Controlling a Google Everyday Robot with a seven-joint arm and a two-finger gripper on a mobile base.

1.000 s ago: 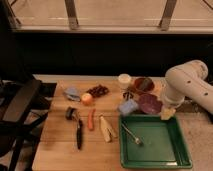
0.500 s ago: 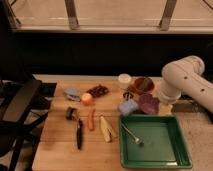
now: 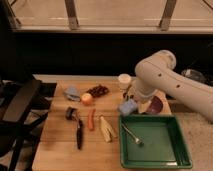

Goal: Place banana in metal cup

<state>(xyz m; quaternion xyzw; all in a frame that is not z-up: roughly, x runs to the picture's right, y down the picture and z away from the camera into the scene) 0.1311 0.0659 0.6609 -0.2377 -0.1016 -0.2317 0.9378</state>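
In the camera view the banana [image 3: 106, 129] lies flat on the desk [image 3: 55, 150]. It is at about 7 o'clock from the gripper [image 3: 132, 93] and well apart from it. The gripper hangs at the end of the white arm [image 3: 160, 75], just at 5 o'clock of the cream cup [image 3: 124, 80] and above the blue block [image 3: 127, 106]. It stands wide and I see nothing in it. The metal cup cannot be made out now, because the arm covers the spot at 3 o'clock of the cream cup.

Several things could go wrong from here:
- The arm is crowded in among the cups, so a low sweep toward the banana may knock the cream cup over or shove the blue block.
- The carrot [image 3: 91, 119] lies just at 10 o'clock of the banana, so wide jaws may catch it as well or push it off line.
- The rim of the green tray [image 3: 172, 162] runs close at 3 o'clock of the banana and could snag a finger.
- The banana looks long for a narrow cup, so it may tip the cup or slide out when let go.

Compared with the earlier frames, the arm has swung toward 9 o'clock. It hung over the tray's far right corner, beside the purple bowl [image 3: 156, 106]. A dark cup that showed next to the cream cup is now hidden. The things on the desk lie as they did.
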